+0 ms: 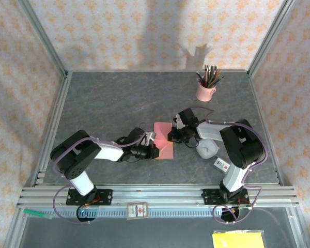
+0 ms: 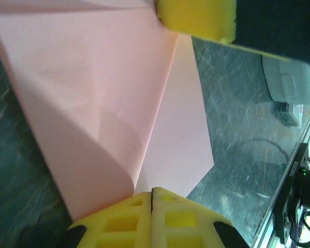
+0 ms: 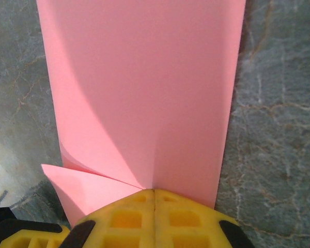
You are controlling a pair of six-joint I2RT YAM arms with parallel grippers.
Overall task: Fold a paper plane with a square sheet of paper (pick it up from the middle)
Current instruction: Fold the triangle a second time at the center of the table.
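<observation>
**A:** Left claw state?

**B:** The left claw (image 2: 152,192) has its pads pressed together, clamped on the sheet of paper (image 2: 103,103). The top layer curls over from the left and runs into the seam between the pads. A flat layer lies under it on the table (image 2: 237,155).

**A:** And the right?

**B:** The right claw (image 3: 154,195) is the same: pads together, clamped on the sheet's opposite side. A crease runs straight up from its seam. A small triangular flap (image 3: 77,186) pokes out to the left of the pads.

**A:** Where is the sheet overall?

**B:** In the top view it is mid-table, salmon-pink and partly folded, lying low between the two claws. The left claw is at its near-left corner and the right claw at its right edge.

**A:** What's around it?

**B:** A white rounded object (image 1: 206,149) sits just beside the right arm's wrist. A small white card (image 1: 220,165) lies nearer that arm's base. A pink cup of pencils (image 1: 205,90) stands at the back right, well apart from the sheet. A yellow pad (image 1: 238,240) lies in front of the rail at bottom right.
</observation>
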